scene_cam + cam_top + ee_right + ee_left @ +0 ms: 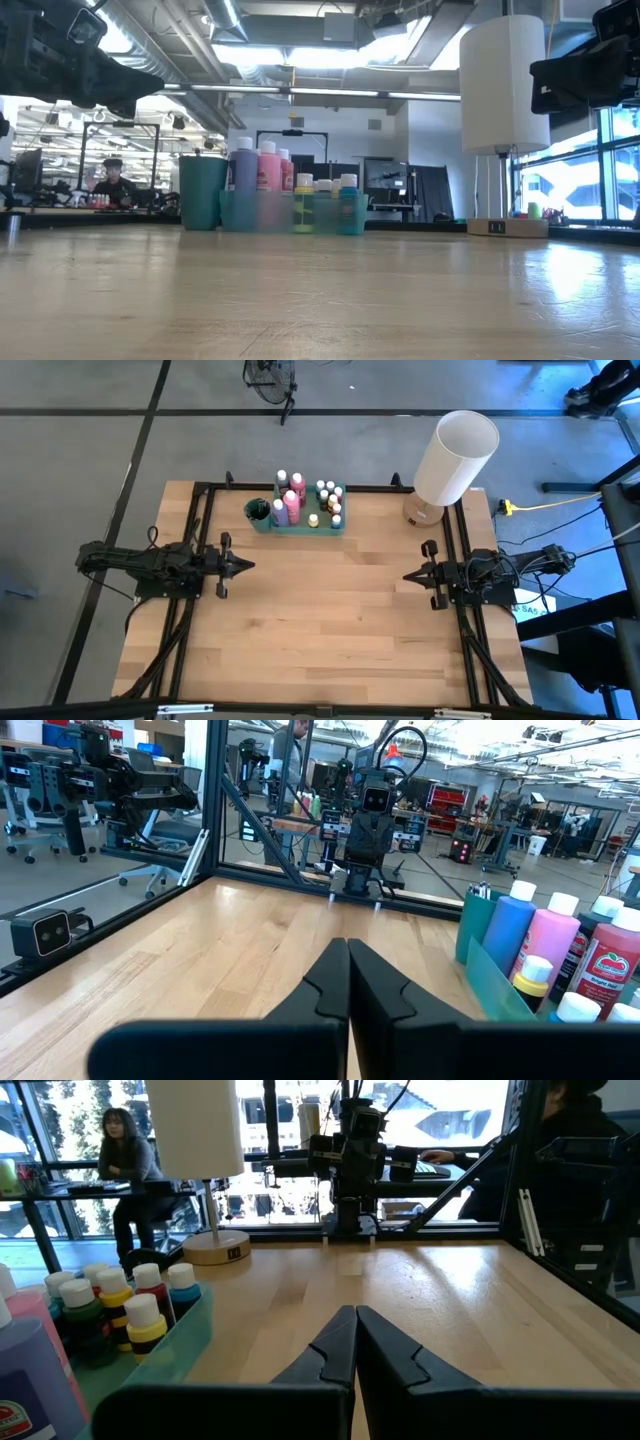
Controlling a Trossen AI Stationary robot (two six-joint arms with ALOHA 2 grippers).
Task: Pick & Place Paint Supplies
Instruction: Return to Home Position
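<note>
Table (330, 620) | paint bottles (292, 503) in tray (325, 529) | far from left fingers (338, 1342), right fingers (335, 975) (seemingly clenched)

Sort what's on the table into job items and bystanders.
Job: bottles standing in the tray; cup beside it; left end effector and right end effector, shut, empty, at the sides of the table.
Bystanders: lamp; person beyond the table.

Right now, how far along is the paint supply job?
Looks done: bottles stand in the green tray, cup beside it. In hand: nothing; left gripper and right gripper are shut, empty, parked at opposite sides of the table. Left: no loose supplies show.
</note>
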